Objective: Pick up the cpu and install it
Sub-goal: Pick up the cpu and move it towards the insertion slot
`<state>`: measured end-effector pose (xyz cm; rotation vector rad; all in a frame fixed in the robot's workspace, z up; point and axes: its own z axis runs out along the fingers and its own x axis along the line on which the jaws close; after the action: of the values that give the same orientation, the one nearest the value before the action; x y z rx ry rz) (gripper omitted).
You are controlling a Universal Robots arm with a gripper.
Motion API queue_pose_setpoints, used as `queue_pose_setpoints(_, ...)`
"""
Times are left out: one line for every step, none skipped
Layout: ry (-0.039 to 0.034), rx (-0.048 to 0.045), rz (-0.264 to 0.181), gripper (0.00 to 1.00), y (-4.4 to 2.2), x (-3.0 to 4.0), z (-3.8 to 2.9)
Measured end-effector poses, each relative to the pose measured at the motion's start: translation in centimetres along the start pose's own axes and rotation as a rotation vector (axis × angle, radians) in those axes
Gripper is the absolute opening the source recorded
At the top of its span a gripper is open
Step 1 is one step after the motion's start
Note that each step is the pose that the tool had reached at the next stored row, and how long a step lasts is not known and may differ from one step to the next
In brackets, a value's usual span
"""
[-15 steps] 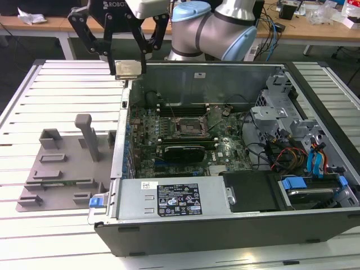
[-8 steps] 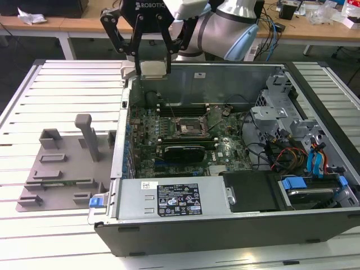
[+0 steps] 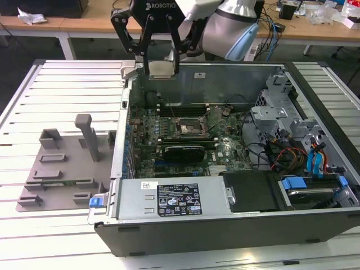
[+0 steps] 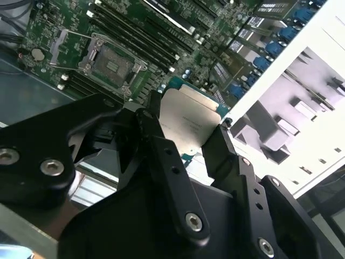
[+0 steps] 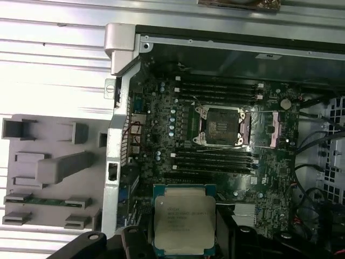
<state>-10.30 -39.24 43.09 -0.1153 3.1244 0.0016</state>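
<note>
Hovering over the open computer case (image 3: pixel 236 79), the end effector (image 3: pixel 161 70) pinches the cpu (image 5: pixel 184 218) by its edges, seemingly clear of the socket (image 3: pixel 188 128).

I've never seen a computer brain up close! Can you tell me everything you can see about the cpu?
The cpu is a small flat square chip. It has a pale silvery metal top with fine print and a thin green board edge. The gripper is shut on two opposite edges, holding it roughly level in the air above the open computer case, near its far wall in the exterior view. It is not in the empty socket yet.
</note>
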Motion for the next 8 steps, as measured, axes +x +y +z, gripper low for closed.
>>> queue_pose_setpoints(0.0001, 0.0001, 0.000, 0.55, -0.02, -0.33, 0.00)
queue_pose_setpoints(0.0002, 0.0002, 0.000, 0.55, -0.04, -0.59, 0.01)
queue_pose_setpoints(0.0003, 0.0003, 0.000, 0.55, -0.06, -0.85, 0.01)
queue_pose_setpoints(0.0003, 0.0004, 0.000, 0.55, -0.09, -1.23, 0.02)
queue_pose_setpoints(0.0002, 0.0005, 0.000, 0.55, -0.11, -1.44, 0.03)
queue_pose_setpoints(0.0003, 0.0006, 0.000, 0.55, -0.13, -1.72, 0.04)
queue_pose_setpoints(0.0004, 0.0010, 0.000, 0.55, -0.15, -2.03, 0.05)
queue_pose_setpoints(0.0006, 0.0014, 0.000, 0.55, -0.15, -2.30, 0.14)
